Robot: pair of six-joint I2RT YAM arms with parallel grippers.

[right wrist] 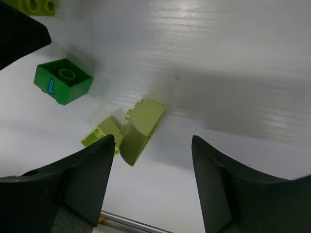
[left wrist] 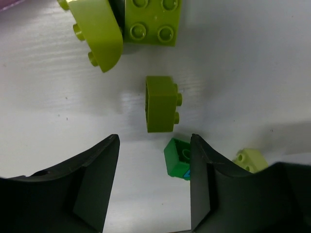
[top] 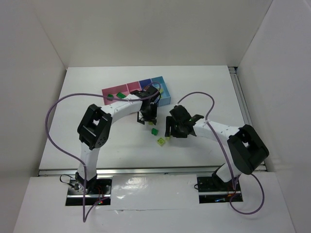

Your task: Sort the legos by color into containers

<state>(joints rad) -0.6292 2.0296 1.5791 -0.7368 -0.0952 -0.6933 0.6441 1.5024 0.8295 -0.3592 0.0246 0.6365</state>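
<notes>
The bins [top: 127, 89] stand in a row at the far side of the table [top: 82, 97]: pink, pink, dark blue and light blue. Dark green legos [top: 120, 95] lie in the left pink one. The left arm [top: 95, 128] rises from its base, bends at the elbow and reaches right, and its wrist hides part of the blue bins. The left gripper [left wrist: 154, 141] points down just near of the row, jaws apart and empty. A yellow-green brick [left wrist: 162, 103] lies on its side ahead of it. A dark green brick [left wrist: 177, 158] sits just beside one finger [left wrist: 204, 184]. A curved piece [right wrist: 141, 130] leans on a pale brick [right wrist: 103, 135] near the right gripper [right wrist: 153, 141], which is spread wide and holds nothing. The right arm [top: 245, 148] bends at the right and reaches left.
</notes>
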